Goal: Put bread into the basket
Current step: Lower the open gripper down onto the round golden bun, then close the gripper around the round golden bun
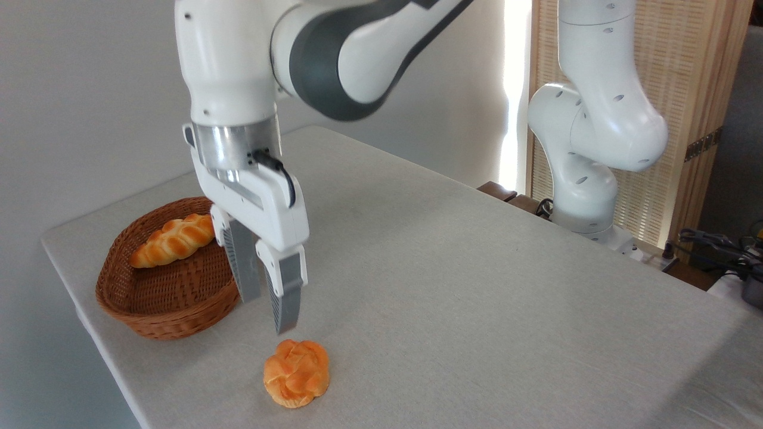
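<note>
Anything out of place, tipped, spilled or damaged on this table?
Nothing stands out. The round bun sits intact on the table, outside the basket, under the open gripper. A braided loaf leans against the basket's inner wall. No spills or damage show.

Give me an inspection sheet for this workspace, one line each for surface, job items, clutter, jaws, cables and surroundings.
Surface: grey cloth-covered table, no spills seen.
Job's things: round knotted bun on the table near the front edge, outside the wicker basket at the left.
Clutter: braided loaf lying in the basket.
Grippers: gripper hangs above and just left of the bun, jaws open, holding nothing.
Cables: black cable at the wrist; dark cables at far right.
Surroundings: pale wall, slatted wooden screen, arm base at the table's far edge.
</note>
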Controlling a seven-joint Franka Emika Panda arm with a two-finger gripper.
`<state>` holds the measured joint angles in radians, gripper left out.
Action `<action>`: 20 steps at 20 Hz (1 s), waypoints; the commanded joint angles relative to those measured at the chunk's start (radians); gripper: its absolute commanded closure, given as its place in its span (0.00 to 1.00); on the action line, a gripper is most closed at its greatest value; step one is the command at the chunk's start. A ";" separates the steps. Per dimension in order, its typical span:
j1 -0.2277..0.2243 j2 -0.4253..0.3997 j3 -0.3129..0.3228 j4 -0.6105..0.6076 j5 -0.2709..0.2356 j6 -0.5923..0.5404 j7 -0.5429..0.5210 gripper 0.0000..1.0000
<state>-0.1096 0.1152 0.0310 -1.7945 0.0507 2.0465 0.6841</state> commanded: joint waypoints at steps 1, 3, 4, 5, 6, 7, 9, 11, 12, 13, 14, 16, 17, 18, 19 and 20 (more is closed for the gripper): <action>-0.009 -0.002 0.012 -0.038 0.054 0.046 0.012 0.00; -0.009 0.007 0.014 -0.052 0.058 0.061 0.012 0.00; -0.009 0.012 0.018 -0.066 0.058 0.078 0.012 0.00; -0.009 0.012 0.023 -0.084 0.058 0.090 0.012 0.00; -0.009 0.012 0.023 -0.103 0.060 0.101 0.012 0.00; -0.009 0.017 0.023 -0.121 0.064 0.127 0.012 0.00; -0.009 0.024 0.023 -0.147 0.083 0.181 0.012 0.00; -0.009 0.031 0.024 -0.152 0.100 0.196 0.012 0.00; -0.009 0.031 0.024 -0.152 0.101 0.198 0.012 0.04; -0.009 0.032 0.024 -0.152 0.101 0.198 0.011 0.23; -0.007 0.035 0.024 -0.152 0.101 0.196 0.012 0.41; -0.009 0.041 0.024 -0.152 0.103 0.190 0.014 0.62; -0.007 0.043 0.024 -0.152 0.103 0.190 0.014 0.74; -0.009 0.047 0.024 -0.152 0.103 0.190 0.014 0.81; -0.009 0.047 0.024 -0.152 0.103 0.190 0.014 0.82; -0.009 0.047 0.024 -0.152 0.103 0.190 0.014 0.82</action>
<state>-0.1096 0.1550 0.0447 -1.9401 0.1391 2.2228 0.6845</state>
